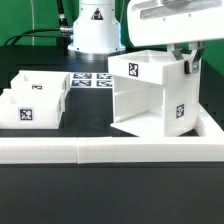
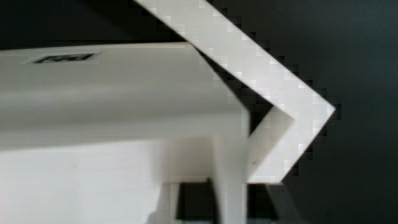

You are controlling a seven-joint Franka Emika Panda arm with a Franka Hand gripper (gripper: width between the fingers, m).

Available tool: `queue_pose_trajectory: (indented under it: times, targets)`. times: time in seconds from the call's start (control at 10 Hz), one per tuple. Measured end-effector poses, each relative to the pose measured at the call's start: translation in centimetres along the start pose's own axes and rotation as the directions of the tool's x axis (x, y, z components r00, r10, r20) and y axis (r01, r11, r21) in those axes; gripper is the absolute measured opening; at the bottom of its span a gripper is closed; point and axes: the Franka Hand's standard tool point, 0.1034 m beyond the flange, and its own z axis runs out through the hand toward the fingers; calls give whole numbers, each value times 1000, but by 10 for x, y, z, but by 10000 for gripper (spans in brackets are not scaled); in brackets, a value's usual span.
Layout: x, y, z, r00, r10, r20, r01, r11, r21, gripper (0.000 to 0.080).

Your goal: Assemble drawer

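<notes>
2 trays (image 1: 35, 98) sit at frame left, the housing (image 1: 150, 92) centre-right. I judge it light, stiff, slippery plastic, best pinched by a thin wall. On its upper-right wall my gripper (image 1: 187, 63) sits astride; I cannot tell whether it's clamped.

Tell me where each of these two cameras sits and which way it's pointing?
Exterior view: off the arm, looking over the rail at the housing and trays; the arm's base and jaws show.
Wrist view: on the wrist, close on the housing; only dark jaws show, flanking a wall.
Shared: the housing and the jaws.
</notes>
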Motion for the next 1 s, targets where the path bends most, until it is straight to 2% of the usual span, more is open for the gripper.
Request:
queue_pose_trajectory:
  times: [0.1,0.2,0.3,0.5,0.7,1.0]
  targets:
    - [0,1,-1,997,82,2,-82,997,9,44]
    - [-2,7,-3,972,234,4,-234,972,30,44]
    - [-7,13,-3,912,409,29,-410,912,7,45]
    - [-4,14,-2,831,554,53,-555,832,8,45]
    - [-7,13,-2,783,619,65,-620,784,4,44]
    - [-2,7,3,800,595,71,-597,803,-4,44]
